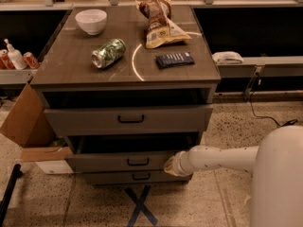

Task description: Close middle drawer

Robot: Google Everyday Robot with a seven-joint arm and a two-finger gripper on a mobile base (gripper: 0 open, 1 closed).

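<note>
The middle drawer (104, 162) is a low grey-brown wood-grain front with a small dark bar handle (138, 162), second of the cabinet's three. It stands out a little from the cabinet, with a dark gap above it. My white arm reaches in from the right. My gripper (171, 165) is pressed against the right end of the middle drawer's front. The taller top drawer (90, 121) above also stands out from the cabinet. The lowest drawer (109, 177) sits just below and behind the middle one.
On the cabinet top lie a white bowl (91, 21), a green can (108, 53) on its side, a chip bag (158, 22) and a dark blue packet (174, 59). A cardboard box (26, 126) stands at the left. Blue tape forms an X (140, 206) on the floor.
</note>
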